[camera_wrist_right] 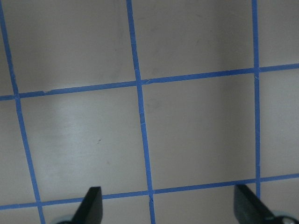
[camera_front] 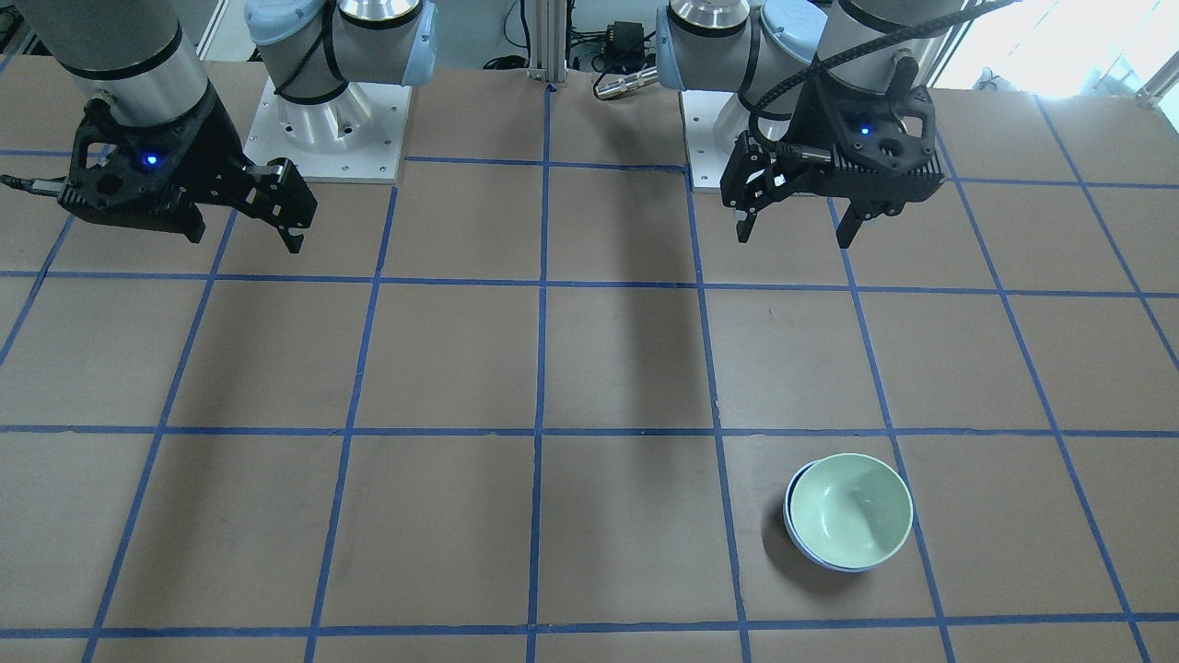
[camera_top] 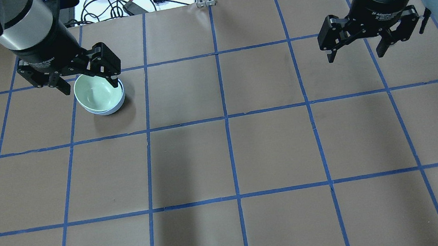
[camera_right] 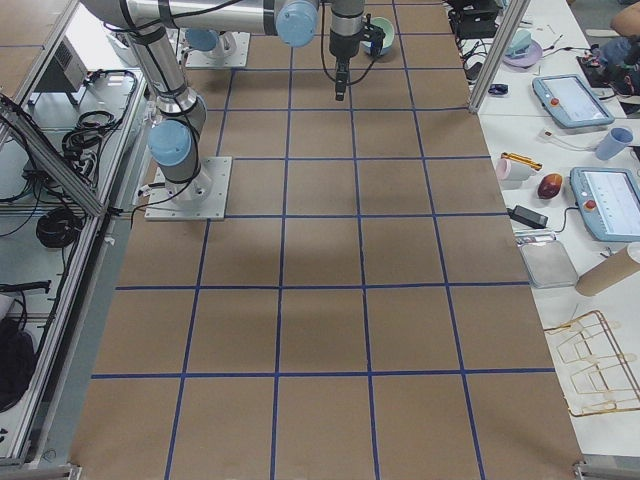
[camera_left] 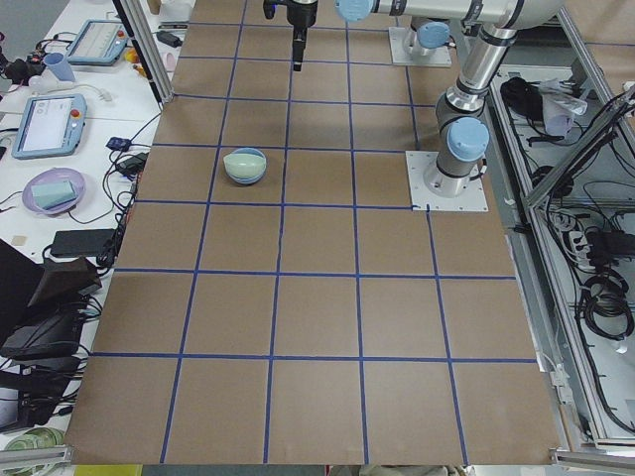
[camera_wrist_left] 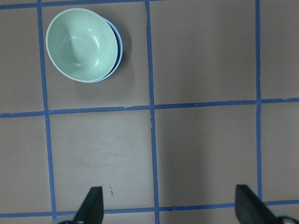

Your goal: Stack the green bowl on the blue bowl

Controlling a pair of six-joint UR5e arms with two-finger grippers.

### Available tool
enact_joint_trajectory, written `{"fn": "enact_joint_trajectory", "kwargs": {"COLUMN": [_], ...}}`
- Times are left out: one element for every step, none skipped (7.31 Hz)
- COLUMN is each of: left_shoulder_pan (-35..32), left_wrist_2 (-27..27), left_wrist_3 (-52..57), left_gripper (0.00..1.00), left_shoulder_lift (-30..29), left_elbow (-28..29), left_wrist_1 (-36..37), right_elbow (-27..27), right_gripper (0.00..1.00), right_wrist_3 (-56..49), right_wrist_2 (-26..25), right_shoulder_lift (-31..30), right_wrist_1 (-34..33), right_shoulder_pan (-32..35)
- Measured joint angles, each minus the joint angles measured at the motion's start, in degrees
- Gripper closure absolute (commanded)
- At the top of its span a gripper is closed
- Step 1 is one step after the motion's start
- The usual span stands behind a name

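The green bowl point(camera_front: 849, 508) sits nested inside the blue bowl point(camera_front: 798, 545), of which only a thin rim shows. The pair stands on the brown table on my left side, and the green bowl point(camera_top: 96, 92) and blue rim point(camera_top: 114, 108) also show in the overhead view. In the left wrist view the green bowl point(camera_wrist_left: 80, 44) lies at the upper left with the blue edge point(camera_wrist_left: 119, 46) beside it. My left gripper point(camera_front: 792, 238) is open and empty, raised high and apart from the bowls. My right gripper point(camera_top: 356, 56) is open and empty over bare table.
The two arm bases point(camera_front: 327, 129) stand at the robot's edge of the table. Tablets, cups and cables point(camera_right: 575, 100) lie on the white bench beyond the far edge. Blue tape lines grid the brown table point(camera_top: 231, 155).
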Motion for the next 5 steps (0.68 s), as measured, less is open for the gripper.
{"fn": "enact_joint_trajectory", "kwargs": {"left_shoulder_pan": [0.00,0.00,0.00,0.00,-0.02], "left_wrist_2": [0.08,0.15,0.47,1.07,1.43], "left_wrist_3": [0.66,0.95,1.14,1.21,1.24], "left_gripper": [0.00,0.00,0.00,0.00,0.00], "left_shoulder_lift": [0.00,0.19,0.35,0.42,0.47], "left_elbow": [0.14,0.28,0.32,0.35,0.37], "left_wrist_1": [0.17,0.22,0.21,0.20,0.21], "right_elbow": [0.00,0.00,0.00,0.00,0.00], "right_gripper": [0.00,0.00,0.00,0.00,0.00], "right_wrist_3": [0.00,0.00,0.00,0.00,0.00], "right_wrist_2": [0.00,0.00,0.00,0.00,0.00], "right_shoulder_lift": [0.00,0.00,0.00,0.00,0.00], "right_wrist_1": [0.00,0.00,0.00,0.00,0.00], "right_shoulder_pan": [0.00,0.00,0.00,0.00,0.00]}}
